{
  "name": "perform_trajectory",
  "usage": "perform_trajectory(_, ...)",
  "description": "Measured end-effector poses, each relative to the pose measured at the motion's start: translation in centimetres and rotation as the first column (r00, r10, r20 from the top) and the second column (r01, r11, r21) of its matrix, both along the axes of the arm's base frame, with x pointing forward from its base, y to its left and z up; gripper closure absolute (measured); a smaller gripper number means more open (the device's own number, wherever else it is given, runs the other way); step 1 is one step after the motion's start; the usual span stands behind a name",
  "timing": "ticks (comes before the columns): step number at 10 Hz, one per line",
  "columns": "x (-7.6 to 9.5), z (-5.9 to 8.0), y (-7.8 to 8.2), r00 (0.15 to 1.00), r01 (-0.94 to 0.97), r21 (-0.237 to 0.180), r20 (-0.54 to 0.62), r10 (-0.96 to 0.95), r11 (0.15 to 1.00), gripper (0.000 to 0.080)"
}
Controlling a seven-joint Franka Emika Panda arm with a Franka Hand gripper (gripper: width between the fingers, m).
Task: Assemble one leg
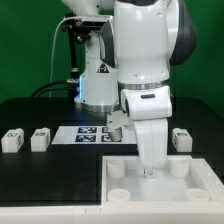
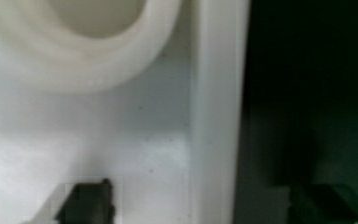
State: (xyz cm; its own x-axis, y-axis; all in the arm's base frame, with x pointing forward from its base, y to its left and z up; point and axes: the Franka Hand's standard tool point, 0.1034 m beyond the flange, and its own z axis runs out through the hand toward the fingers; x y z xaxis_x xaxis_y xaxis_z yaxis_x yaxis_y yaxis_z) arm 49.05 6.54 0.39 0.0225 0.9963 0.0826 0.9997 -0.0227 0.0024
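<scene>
My gripper (image 1: 150, 168) points straight down at the far edge of the large white tabletop (image 1: 190, 188). In the wrist view the gripper (image 2: 208, 205) is open and holds nothing. One dark fingertip (image 2: 87, 200) is over the tabletop's floor (image 2: 87, 140) and the other is over the black table, with the tabletop's raised rim (image 2: 215, 100) between them. A round corner socket (image 2: 131, 60) lies just beyond. Two white legs (image 1: 12, 140) (image 1: 40, 138) stand at the exterior view's left and one leg (image 1: 181, 138) at its right, all apart from the gripper.
The marker board (image 1: 92, 133) lies on the black table behind the tabletop. A small greyish-white camera mount sits tilted on my hand, in front of the board's right end. The robot base (image 1: 95, 85) stands at the back.
</scene>
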Motion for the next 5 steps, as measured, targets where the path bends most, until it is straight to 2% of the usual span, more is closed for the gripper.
perform_trajectory(1,0.00,0.00,-0.01,1.000,0.000,0.000,0.000,0.000,1.000,0.0194)
perform_trajectory(2,0.01,0.00,-0.01,1.000,0.000,0.000,0.000,0.000,1.000,0.0163)
perform_trajectory(5,0.01,0.01,-0.02,1.000,0.000,0.000,0.000,0.000,1.000,0.0151)
